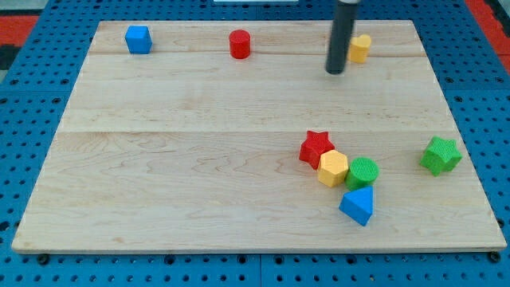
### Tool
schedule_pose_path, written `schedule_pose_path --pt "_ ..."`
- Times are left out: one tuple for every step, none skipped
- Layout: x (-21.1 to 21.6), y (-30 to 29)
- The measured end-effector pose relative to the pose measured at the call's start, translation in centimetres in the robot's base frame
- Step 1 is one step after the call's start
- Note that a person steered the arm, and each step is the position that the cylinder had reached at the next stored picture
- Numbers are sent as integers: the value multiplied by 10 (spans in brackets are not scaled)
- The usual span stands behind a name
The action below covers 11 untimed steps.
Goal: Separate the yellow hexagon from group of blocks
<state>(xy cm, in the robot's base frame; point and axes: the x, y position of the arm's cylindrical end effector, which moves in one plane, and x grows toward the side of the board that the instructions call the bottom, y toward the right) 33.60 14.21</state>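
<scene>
The yellow hexagon (333,168) lies at the view's lower right, in a tight group. It touches the red star (315,147) on its upper left and the green cylinder (362,172) on its right. The blue triangle (357,206) sits just below the cylinder. My tip (335,71) is near the view's top, well above the group, just left of a yellow block (360,48) that the rod partly hides.
A blue block (138,39) sits at the top left and a red cylinder (240,44) at the top middle. A green star (441,155) lies alone at the right. The wooden board (159,175) ends in blue pegboard on all sides.
</scene>
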Motion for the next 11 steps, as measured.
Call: schedule_pose_path --pt "48 10" --pt "89 11" --pt "121 11" --pt "147 -4" --pt "172 -31" --pt "191 -57" --pt "207 -65" --pt "224 -67" --pt "247 -108" --pt "260 -152" --pt "260 -166"
